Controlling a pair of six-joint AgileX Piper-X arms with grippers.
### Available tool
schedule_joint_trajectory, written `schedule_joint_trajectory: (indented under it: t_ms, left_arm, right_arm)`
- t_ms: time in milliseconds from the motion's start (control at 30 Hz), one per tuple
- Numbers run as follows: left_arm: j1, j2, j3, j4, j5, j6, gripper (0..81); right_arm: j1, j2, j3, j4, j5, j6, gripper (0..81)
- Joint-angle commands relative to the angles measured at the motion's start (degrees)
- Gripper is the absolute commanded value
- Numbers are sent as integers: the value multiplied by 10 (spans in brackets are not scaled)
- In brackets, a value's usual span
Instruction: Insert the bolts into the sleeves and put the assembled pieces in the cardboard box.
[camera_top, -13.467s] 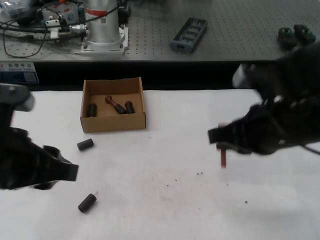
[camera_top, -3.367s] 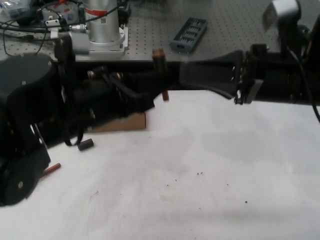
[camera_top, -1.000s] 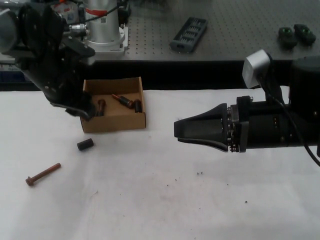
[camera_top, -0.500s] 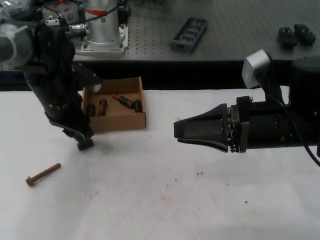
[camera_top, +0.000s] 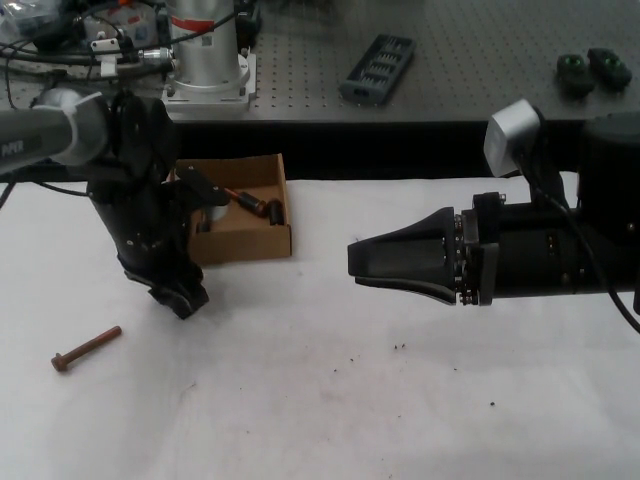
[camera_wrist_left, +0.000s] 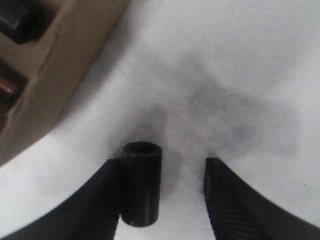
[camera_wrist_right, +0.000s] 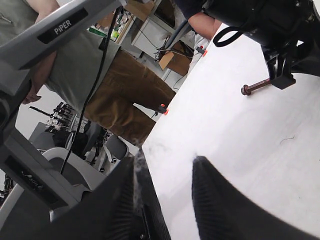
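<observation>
We find the left gripper (camera_top: 182, 300) pointed down at the white cloth (camera_top: 330, 400), just in front of the cardboard box (camera_top: 240, 243). In its wrist view its fingers (camera_wrist_left: 100, 210) stand apart, unclenched. A black sleeve (camera_wrist_left: 141, 185) lies on the cloth between them, touching one finger and clear of the other (so not clamped). The sleeve lies outside the box, near its front wall. Inside the box we note several dark pieces (camera_top: 262, 208), at least one with a coppery shank. A loose bolt (camera_top: 86, 347) lies on the cloth, well in front of the box and to its left. The right gripper (camera_top: 353, 262) hangs well to the right of the box, fingers parted, holding nothing.
</observation>
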Motion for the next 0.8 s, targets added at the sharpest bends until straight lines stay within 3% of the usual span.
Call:
schedule_joint_trajectory:
  t_ms: [0, 233, 767]
  left_arm:
    - [-3, 13, -2, -13, 2, 4, 321]
    - [-7, 13, -2, -8, -14, -30, 10]
    - [-10, -93, -2, 2, 2, -144, 6]
  right_arm:
    - [1, -6, -1, -5, -8, 1, 292]
    - [1, -6, -1, -5, -8, 1, 292]
    - [-2, -6, -4, -5, -36, 1, 292]
